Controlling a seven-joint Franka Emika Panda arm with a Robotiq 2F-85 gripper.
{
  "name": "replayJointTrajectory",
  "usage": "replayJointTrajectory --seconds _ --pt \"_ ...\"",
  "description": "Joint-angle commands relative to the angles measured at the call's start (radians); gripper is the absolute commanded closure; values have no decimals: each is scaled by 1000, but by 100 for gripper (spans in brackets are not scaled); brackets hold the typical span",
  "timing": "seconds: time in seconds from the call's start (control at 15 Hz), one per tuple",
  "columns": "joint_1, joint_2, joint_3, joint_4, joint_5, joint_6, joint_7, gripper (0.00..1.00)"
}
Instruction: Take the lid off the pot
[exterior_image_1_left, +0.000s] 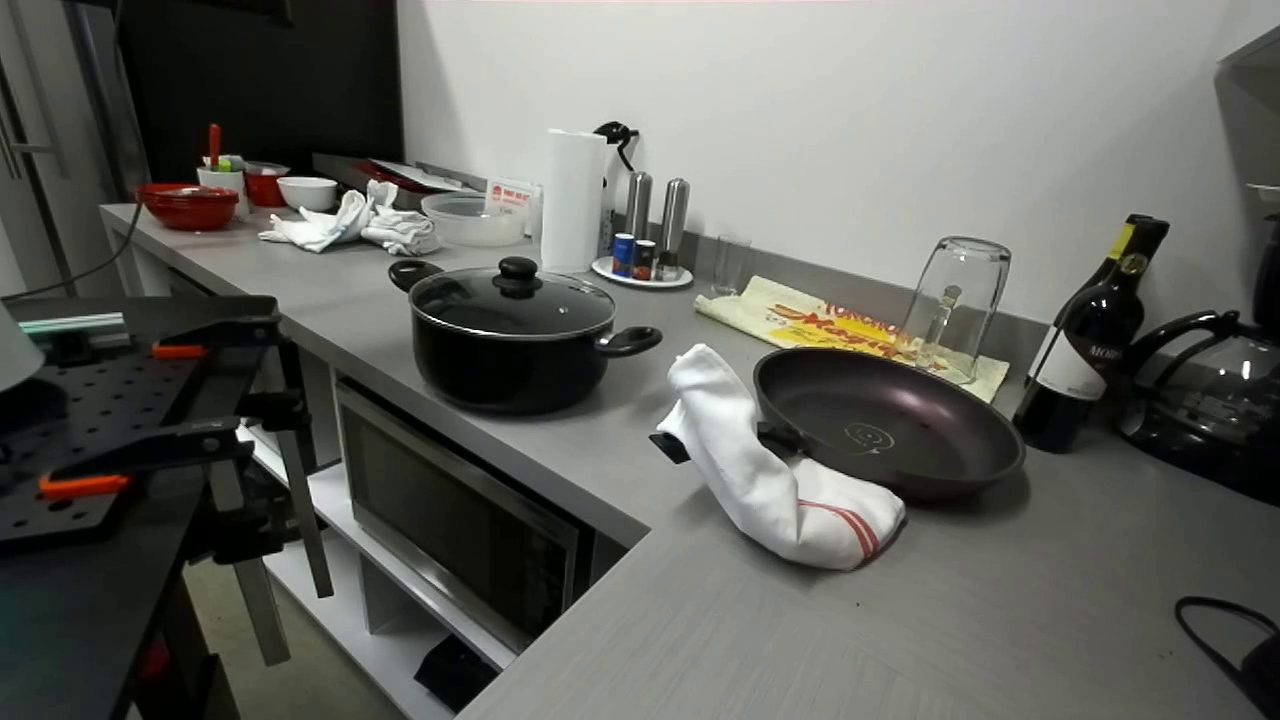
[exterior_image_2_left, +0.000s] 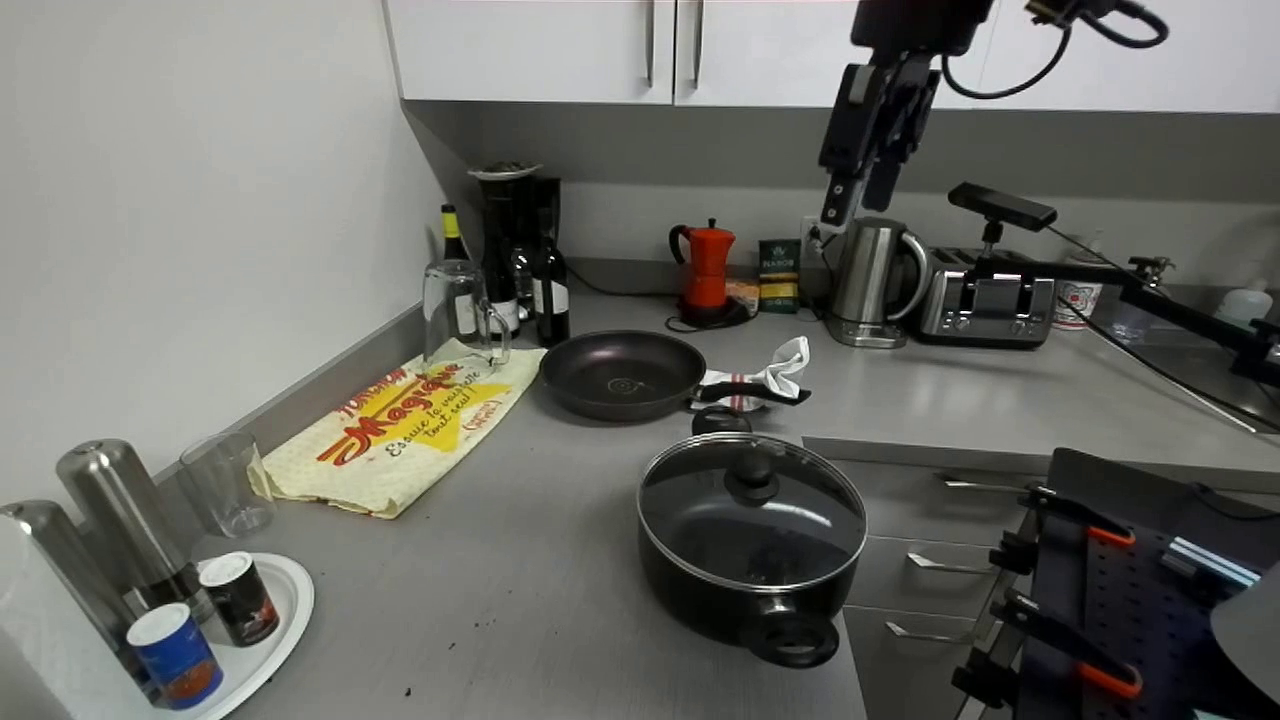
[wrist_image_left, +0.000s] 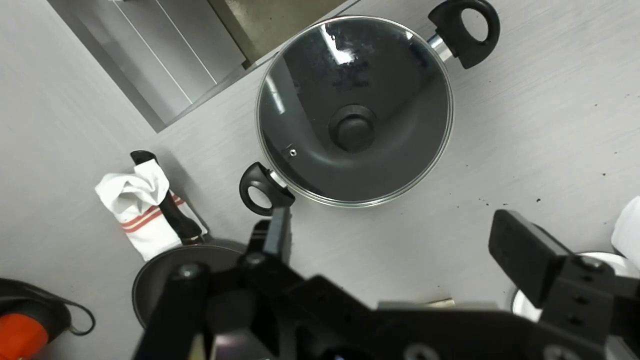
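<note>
The lid with its glassy dark top (exterior_image_1_left: 465, 300) sits level on the black pot (exterior_image_1_left: 510, 370) near the counter's edge. In an exterior view, the lid (exterior_image_2_left: 700, 515) also covers the pot (exterior_image_2_left: 715, 605). The lid's black knob (wrist_image_left: 354, 131) stands at its centre in the wrist view. The lid (wrist_image_left: 310, 105) and both handles of the pot (wrist_image_left: 467, 37) show there. My gripper (wrist_image_left: 392, 220) is open with nothing between its fingers. It is well above the counter, apart from the lid, as the gripper (exterior_image_2_left: 855, 205) shows in an exterior view.
A frying pan (exterior_image_1_left: 890, 420) with a white towel (exterior_image_1_left: 750, 470) at its handle lies beside the pot. A glass mug (exterior_image_1_left: 955, 300), wine bottle (exterior_image_1_left: 1090, 340), paper roll (exterior_image_1_left: 574, 200) and plate with mills (exterior_image_1_left: 640, 275) stand along the wall. Cabinets (exterior_image_2_left: 540, 50) hang behind the gripper.
</note>
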Motion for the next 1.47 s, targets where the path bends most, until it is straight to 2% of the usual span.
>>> replayJointTrajectory --seconds 0.0,0.47,0.8,1.4 --pt "-2 179 -57 54 1 64 -75 0" --pt "4 448 -137 143 44 136 -237 0" --pt "5 568 -136 177 64 144 -296 0" --pt "15 718 -118 203 47 186 -324 0"
